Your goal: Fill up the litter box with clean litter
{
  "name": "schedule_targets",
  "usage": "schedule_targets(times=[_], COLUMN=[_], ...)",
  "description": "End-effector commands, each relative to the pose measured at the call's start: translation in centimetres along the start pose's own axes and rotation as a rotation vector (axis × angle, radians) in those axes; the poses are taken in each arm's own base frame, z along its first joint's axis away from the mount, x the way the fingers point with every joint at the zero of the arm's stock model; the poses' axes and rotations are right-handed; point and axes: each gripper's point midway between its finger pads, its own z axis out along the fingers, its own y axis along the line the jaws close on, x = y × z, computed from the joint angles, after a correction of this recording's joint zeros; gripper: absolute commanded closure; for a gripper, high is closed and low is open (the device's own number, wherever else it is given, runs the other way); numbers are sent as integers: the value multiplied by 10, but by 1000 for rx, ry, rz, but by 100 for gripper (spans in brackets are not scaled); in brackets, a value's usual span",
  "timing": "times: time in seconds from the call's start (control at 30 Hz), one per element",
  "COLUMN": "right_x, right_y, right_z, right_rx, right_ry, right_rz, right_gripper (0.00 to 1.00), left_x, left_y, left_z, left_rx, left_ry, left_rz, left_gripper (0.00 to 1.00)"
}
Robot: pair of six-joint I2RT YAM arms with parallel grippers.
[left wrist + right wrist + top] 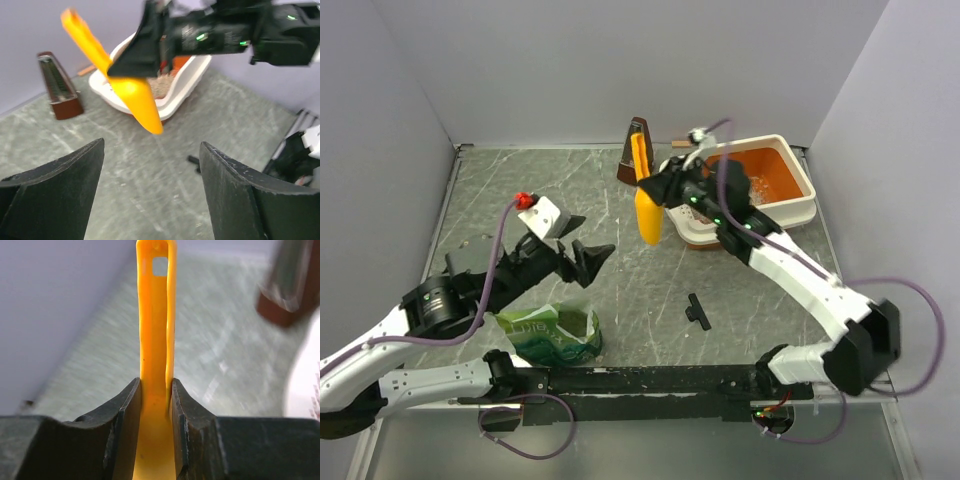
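Note:
The litter box stands at the back right, cream outside and orange inside. In the left wrist view the litter box shows its white wall, with pale clean litter inside. My right gripper is shut on the handle of an orange scoop, held just left of the box with its bowl pointing down at the near side. The right wrist view shows the scoop handle pinched in the right gripper. My left gripper hovers open and empty over the left-middle of the table, its fingers wide apart.
A crinkly green bag lies near the front left, beside the left arm. A dark brown metronome-like object stands at the back behind the scoop. A small black part lies on the table in front of the right arm.

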Motion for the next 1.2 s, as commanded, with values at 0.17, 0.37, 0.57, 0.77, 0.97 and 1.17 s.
schedule_targets(times=[0.17, 0.37, 0.57, 0.77, 0.97, 1.17], right_x=[-117, -128, -123, -122, -125, -131], right_y=[103, 116, 124, 138, 167, 187], right_z=[-108, -136, -169, -171, -171, -178], right_rx=[-575, -725, -955, -1133, -1223, -1279], right_ry=[-399, -440, -524, -535, -565, -608], right_rz=[-178, -240, -301, -322, -388, -468], right_gripper=[100, 100, 100, 100, 100, 100], left_x=[-47, -37, -29, -27, -21, -4], left_y=[-19, 0, 21, 18, 16, 20], left_z=[35, 58, 51, 33, 32, 40], left_rx=[139, 304, 510, 672, 705, 685], left_ry=[-120, -102, -173, -199, -150, -95], left_rz=[-336, -490, -648, -786, -883, -964], left_gripper=[20, 23, 26, 29, 32, 37])
